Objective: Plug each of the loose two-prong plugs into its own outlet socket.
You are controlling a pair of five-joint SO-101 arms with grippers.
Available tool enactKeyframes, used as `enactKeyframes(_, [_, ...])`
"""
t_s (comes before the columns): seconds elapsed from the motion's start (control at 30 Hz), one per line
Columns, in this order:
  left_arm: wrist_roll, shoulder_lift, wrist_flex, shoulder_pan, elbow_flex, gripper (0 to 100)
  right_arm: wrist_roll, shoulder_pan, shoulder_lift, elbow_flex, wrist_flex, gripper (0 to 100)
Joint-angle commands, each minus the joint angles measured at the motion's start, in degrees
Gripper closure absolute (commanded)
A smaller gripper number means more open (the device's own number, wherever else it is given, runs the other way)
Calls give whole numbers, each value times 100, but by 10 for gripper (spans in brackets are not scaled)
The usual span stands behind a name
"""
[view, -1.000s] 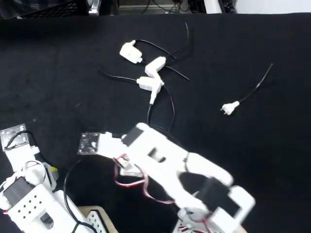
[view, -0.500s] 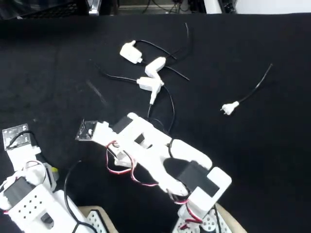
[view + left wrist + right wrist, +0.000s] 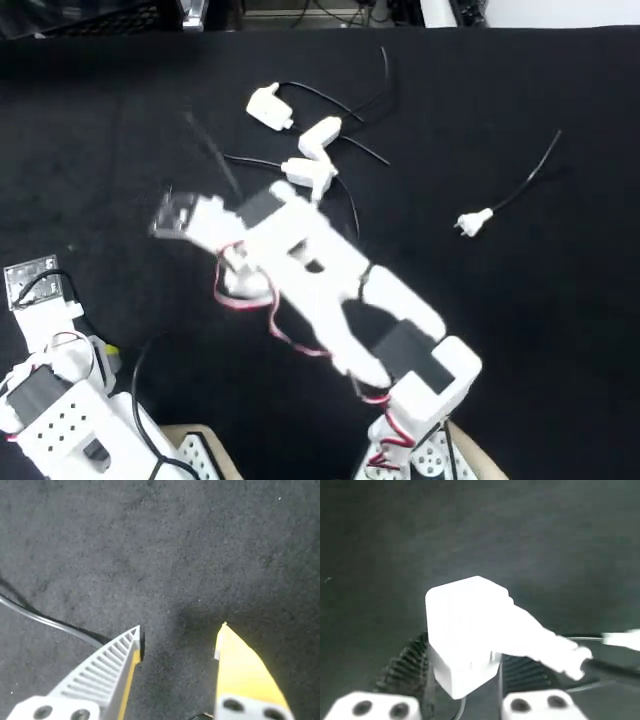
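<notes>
In the right wrist view a white block-shaped socket [image 3: 465, 620] with a white plug stem and black cable [image 3: 605, 667] on one side sits between the dark fingers of my right gripper [image 3: 465, 662], which is shut on it. The high view has the right arm [image 3: 310, 260] stretched from the near edge toward a cluster of three white pieces [image 3: 305, 170] with black cables. One loose two-prong plug [image 3: 473, 222] lies alone to the right. My left gripper [image 3: 180, 635] hangs open over bare black cloth, with a black cable [image 3: 50, 622] beside one finger.
The left arm's base [image 3: 55, 410] stands at the near left corner. The black cloth [image 3: 520, 330] covers the whole table. Cables from the cluster trail toward the far edge [image 3: 385, 70].
The right arm has swung away from the near edge toward the cluster of white pieces, its wrist now close beside them. The left arm has stayed put.
</notes>
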Motion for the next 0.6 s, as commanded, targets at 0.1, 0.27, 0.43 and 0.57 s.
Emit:
enactKeyframes(0.1, [-44,-44,-97,-48,-22,754,176,1363,31,-2062,53,956])
enactKeyframes(0.27, [-44,-44,-97,-48,-22,753,255,1776,40,-2308,-791,956])
enactKeyframes(0.43, [-44,-44,-97,-48,-22,753,246,1846,470,-1727,-2356,956])
enactKeyframes(0.57, [-44,-44,-88,-48,-22,753,237,1758,1235,-1569,-3393,956])
